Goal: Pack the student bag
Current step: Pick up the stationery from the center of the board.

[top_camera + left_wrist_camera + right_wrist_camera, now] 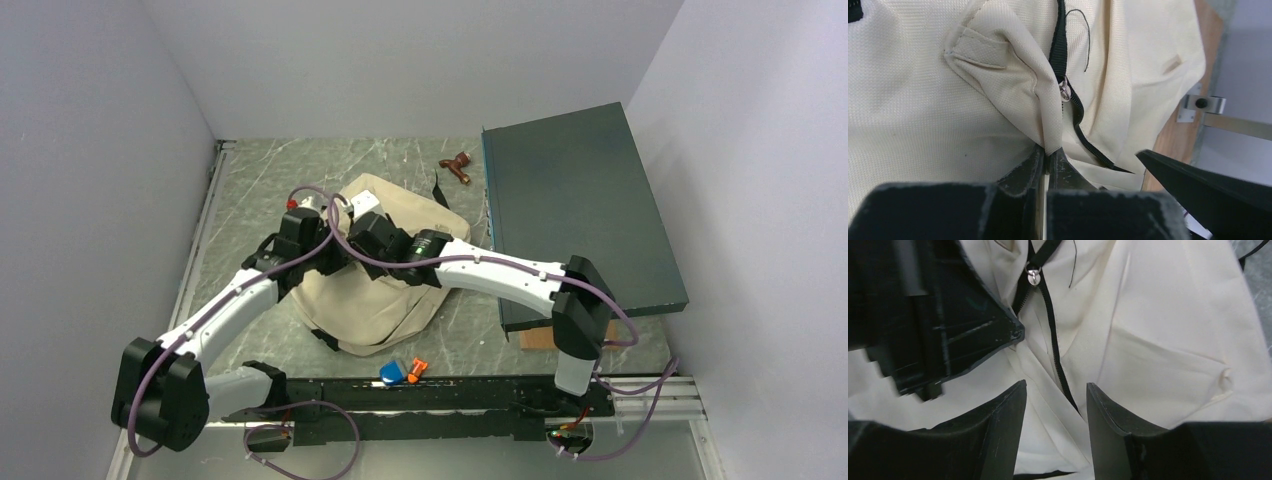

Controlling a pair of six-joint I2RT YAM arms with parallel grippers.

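Reaching low from the near edge of the bench [260, 190], left arm [225, 315] and right arm [510, 272] meet over the student bag [375, 300] mid-bench, the left hand [1047, 155] clamped on a cream fold beside its zip [1054, 355], the right hand [1055, 390] gaping astride that zip.

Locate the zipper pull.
In the left wrist view, the zipper pull sits mid-frame on the student bag, just above the fold pinched by the left hand.
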